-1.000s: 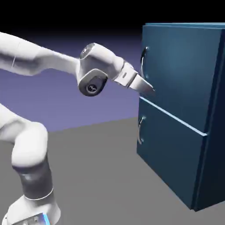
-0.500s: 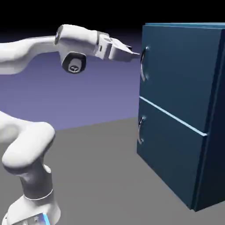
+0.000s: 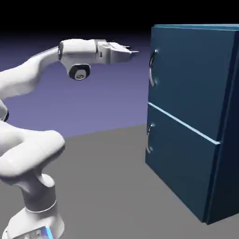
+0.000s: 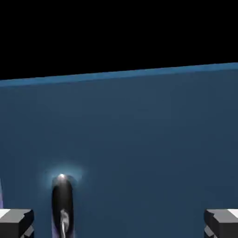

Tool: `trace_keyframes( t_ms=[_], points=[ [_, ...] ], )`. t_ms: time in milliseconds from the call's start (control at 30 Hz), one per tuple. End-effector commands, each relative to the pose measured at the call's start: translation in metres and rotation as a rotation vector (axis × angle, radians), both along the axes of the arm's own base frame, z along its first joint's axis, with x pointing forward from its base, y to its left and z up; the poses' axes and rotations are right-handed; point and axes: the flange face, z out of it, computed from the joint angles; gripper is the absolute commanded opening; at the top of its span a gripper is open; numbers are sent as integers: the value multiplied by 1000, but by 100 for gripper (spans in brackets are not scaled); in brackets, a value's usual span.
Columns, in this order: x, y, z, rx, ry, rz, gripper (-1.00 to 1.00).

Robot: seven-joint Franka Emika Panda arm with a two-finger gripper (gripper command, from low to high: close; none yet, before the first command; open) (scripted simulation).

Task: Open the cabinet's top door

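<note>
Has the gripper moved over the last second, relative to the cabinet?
Yes. The gripper rose from near the top door's lower edge to level with its handle's top, backing slightly away from the cabinet.

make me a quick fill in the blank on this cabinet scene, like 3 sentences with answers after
1. The gripper hovers level with the top of the top door's handle, and its fingers are ____ (open/shut).
2. The top door of the cabinet is ____ (open/closed).
3. In the hand view, the handle sits nearer the picture's ____ fingertip (left/right).

Missing words: open; closed; left
</note>
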Motion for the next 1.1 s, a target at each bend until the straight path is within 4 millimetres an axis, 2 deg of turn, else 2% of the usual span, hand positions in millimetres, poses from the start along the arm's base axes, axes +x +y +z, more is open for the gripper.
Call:
trace_keyframes(
  t_ms=[0,200,267,400,433,467,500,800,1067],
  points=[
    [6,5,-8,-9,-4,4,0],
    [51,26,-67,-61,-9,22,0],
    [54,26,-71,-64,-8,23,0],
    [102,25,-71,-64,-9,23,0],
    [104,24,-71,-64,-8,23,0],
    [104,24,-71,-64,-8,23,-100],
    [104,24,-71,-64,-8,23,-100],
    [17,-13,-71,-63,-15,240,-100],
    [-59,-69,-71,-61,-22,457,-100]
  ],
)
